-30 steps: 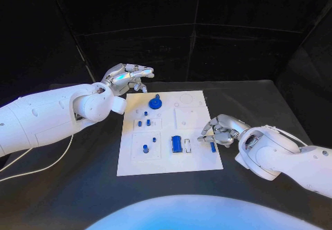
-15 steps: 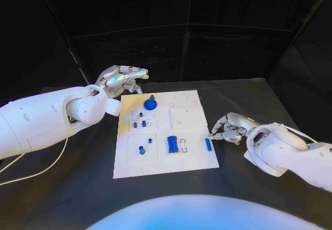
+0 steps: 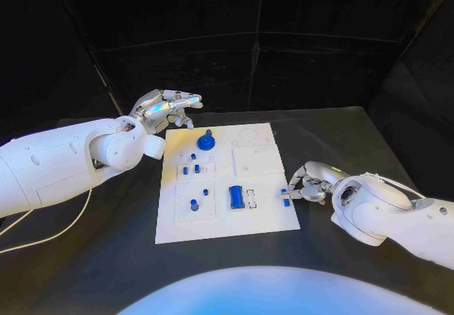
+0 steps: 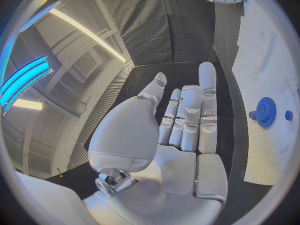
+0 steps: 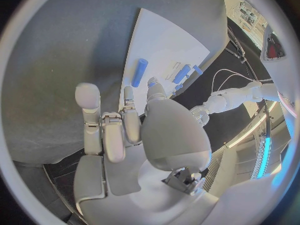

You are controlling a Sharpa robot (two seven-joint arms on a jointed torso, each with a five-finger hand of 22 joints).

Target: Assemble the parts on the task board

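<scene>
The white task board (image 3: 260, 220) lies in the middle of the black table. On it are a blue gear (image 3: 205, 141), a blue block (image 3: 237, 197) and several small blue pegs (image 3: 197, 168). A blue rod (image 3: 285, 196) lies flat near the board's right edge. My right hand (image 3: 308, 184) is low at that edge, its fingertips at the rod, and I cannot tell if they touch. In the right wrist view the right hand (image 5: 125, 130) holds nothing and the rod (image 5: 139, 72) lies beyond its fingers. My left hand (image 3: 168, 105) hovers off the board's far left corner, and the left wrist view shows the left hand (image 4: 181, 135) flat and empty.
A white cable (image 3: 57, 230) loops on the table under my left arm. Black curtains close the back and sides. Bare table (image 3: 331, 131) lies to the right of the board and in front of it.
My right hand drew back from over the board to its right edge, then moved over the blue rod. The left hand stays raised in the same place.
</scene>
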